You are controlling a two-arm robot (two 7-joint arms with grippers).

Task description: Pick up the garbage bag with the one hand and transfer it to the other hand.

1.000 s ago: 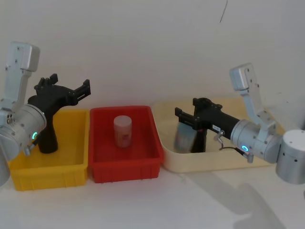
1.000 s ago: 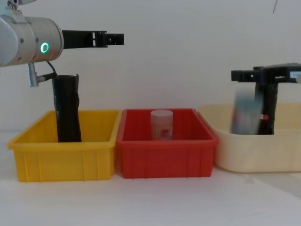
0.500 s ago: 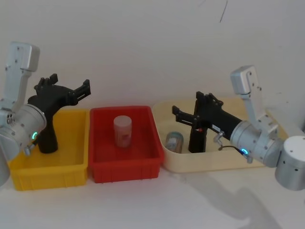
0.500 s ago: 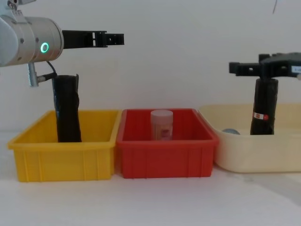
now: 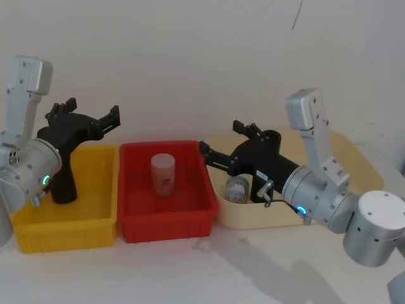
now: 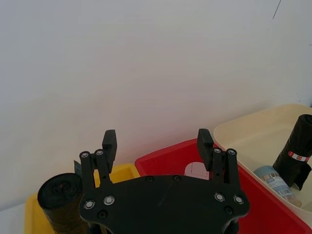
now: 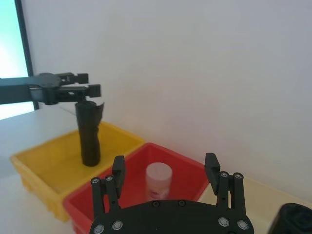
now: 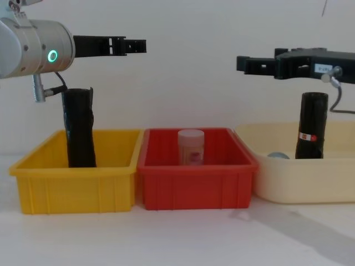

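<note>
While the garbage bag [image 8: 310, 126] stands upright inside the cream bin [image 8: 288, 180], we see its red-and-white label band low on the roll and a small bottle [image 5: 237, 188] lying just beside it in the same bin. Above that bin, our right tool [image 8: 248, 64], the one with the white sticker, hangs over the bin's near-red edge with its fingers spread wide and nothing between them, clear of the roll. Next to the cream bin sits the red bin [image 8: 197, 183] with a pale jar [image 8: 191, 147] in it. Beyond the red bin, our left tool [image 8: 133, 46] hovers wide and unladen above the yellow bin [image 8: 75, 185], where a wrinkled black roll [image 8: 79, 127] stands.
</note>
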